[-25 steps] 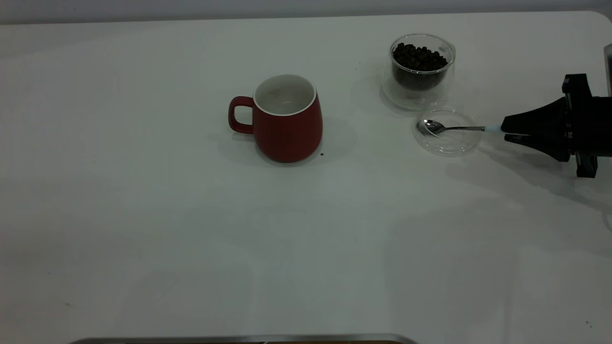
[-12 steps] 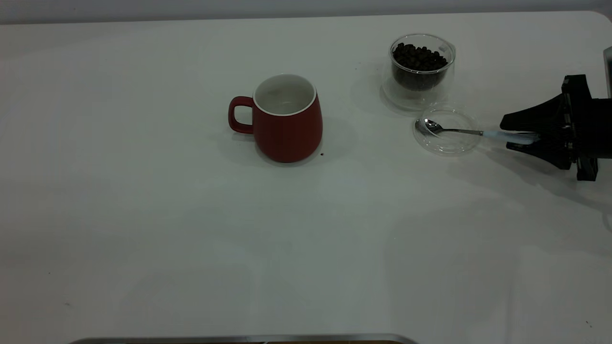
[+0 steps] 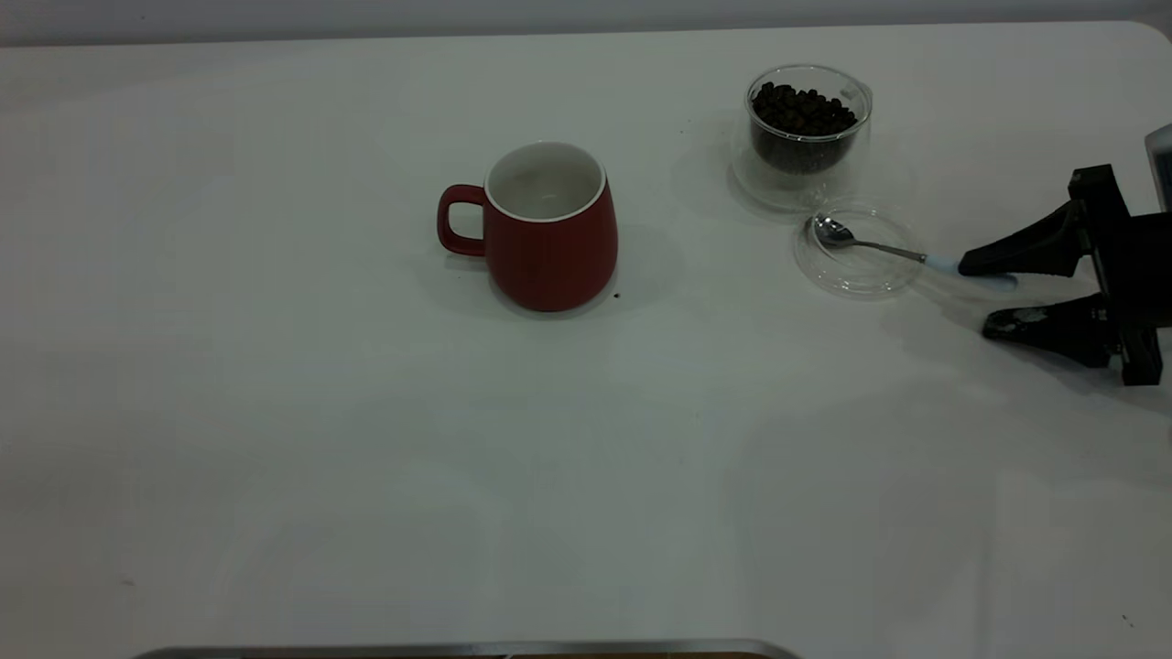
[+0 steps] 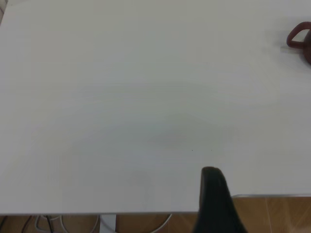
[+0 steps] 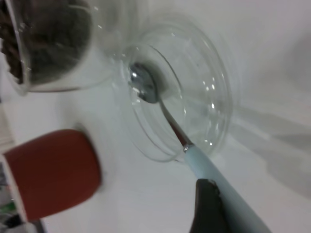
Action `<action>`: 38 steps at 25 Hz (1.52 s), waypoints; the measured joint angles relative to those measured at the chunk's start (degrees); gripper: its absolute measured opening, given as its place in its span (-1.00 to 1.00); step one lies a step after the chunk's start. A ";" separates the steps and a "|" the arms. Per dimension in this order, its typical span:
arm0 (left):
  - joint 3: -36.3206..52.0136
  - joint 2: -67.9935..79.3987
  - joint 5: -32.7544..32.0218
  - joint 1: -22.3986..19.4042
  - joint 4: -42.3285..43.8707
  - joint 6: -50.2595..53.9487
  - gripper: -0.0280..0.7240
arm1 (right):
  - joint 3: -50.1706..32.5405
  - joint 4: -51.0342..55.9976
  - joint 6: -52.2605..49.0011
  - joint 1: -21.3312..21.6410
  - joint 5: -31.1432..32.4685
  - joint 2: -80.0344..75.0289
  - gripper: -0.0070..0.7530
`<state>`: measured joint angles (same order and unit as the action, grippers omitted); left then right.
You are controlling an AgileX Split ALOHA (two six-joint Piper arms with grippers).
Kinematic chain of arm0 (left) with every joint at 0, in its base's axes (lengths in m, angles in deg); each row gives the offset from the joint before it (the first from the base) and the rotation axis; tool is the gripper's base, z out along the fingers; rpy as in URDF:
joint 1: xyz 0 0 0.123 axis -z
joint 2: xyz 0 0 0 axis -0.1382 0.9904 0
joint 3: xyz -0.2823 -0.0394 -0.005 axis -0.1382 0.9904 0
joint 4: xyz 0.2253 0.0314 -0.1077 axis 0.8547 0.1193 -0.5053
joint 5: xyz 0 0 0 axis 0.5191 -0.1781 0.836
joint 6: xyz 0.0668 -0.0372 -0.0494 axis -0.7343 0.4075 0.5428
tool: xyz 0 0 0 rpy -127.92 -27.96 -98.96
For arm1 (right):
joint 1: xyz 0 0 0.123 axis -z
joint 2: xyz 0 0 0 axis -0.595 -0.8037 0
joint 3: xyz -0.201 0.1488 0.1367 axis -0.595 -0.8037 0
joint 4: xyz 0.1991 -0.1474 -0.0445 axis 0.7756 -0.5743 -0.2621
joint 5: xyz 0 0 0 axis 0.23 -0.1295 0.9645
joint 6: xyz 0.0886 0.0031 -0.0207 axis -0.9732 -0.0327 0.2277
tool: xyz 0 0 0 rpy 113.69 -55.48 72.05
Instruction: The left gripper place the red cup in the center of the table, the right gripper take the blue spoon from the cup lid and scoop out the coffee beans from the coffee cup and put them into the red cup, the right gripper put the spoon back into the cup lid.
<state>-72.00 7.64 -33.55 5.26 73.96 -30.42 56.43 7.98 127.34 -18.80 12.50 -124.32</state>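
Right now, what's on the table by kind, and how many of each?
Red cup: 1
Glass coffee cup holding coffee beans: 1
Glass cup lid: 1
Blue spoon, bowl resting in the lid: 1
Total: 4 items, counting the beans as the cup's contents. The right gripper is open beside the spoon handle.

Blue spoon (image 5: 194,150) bowl-down in cup lid (image 5: 194,92), beside coffee cup (image 5: 48,43)
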 joint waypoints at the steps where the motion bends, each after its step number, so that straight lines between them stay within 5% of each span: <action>1: 0.00 0.00 0.00 0.00 0.00 0.00 0.49 | 0.00 -1.05 -0.83 0.00 -1.19 0.92 0.49; 10: 0.00 0.00 0.00 0.00 0.00 0.00 0.49 | -0.05 -12.67 -9.87 0.00 -3.49 15.82 0.49; 22: 0.00 0.00 0.00 0.00 0.00 0.00 0.49 | -0.64 -48.64 -40.81 -4.05 -7.64 45.88 0.50; 29: 0.00 0.00 0.00 0.00 0.00 0.00 0.49 | -0.96 -59.26 -44.20 -12.08 2.02 73.22 0.48; 38: 0.00 0.00 0.00 0.00 0.00 0.00 0.49 | -1.13 -60.92 -41.88 -12.64 14.54 95.62 0.48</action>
<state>-72.00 7.64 -33.55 5.26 73.96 -30.42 55.30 -52.94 85.46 -31.45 27.04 -28.70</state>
